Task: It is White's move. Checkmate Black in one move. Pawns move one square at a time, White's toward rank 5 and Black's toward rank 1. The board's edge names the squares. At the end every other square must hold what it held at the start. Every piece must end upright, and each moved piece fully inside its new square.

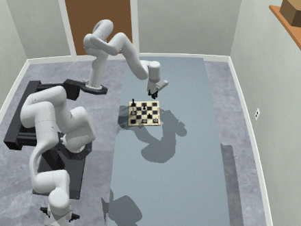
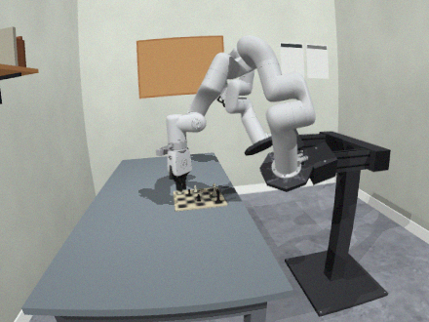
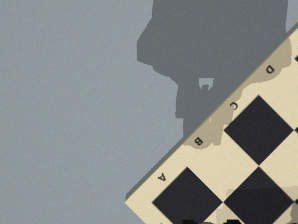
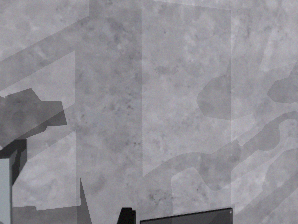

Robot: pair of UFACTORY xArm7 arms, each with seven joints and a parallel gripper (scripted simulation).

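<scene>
The chessboard (image 1: 129, 124) (image 2: 176, 209) (image 3: 210, 142) lies on the table. A tall black piece (image 1: 133, 102) (image 2: 217, 196) stands on the corner square A1. Two smaller black pieces, one (image 1: 144, 107) near B3 and one (image 1: 149, 116) (image 2: 199, 197) near D4, stand upright. White pieces stand near C1 (image 1: 133, 111), near E3 (image 1: 144, 120) and on E5 (image 1: 156, 120). My left gripper (image 1: 152, 94) (image 2: 180, 186) (image 3: 210, 222) is above the board, shut on a chess piece; the fingers hide its shape and colour. My right gripper (image 1: 60, 215) is open and empty, far from the board.
The blue-grey table (image 1: 191, 144) (image 2: 161, 254) (image 3: 65, 100) extends around the board. The black stand (image 1: 25, 113) (image 2: 343, 215) is beside it. The left arm reaches over the board's far side in the top view. The right gripper hangs beyond the table edge over the floor (image 4: 110, 100).
</scene>
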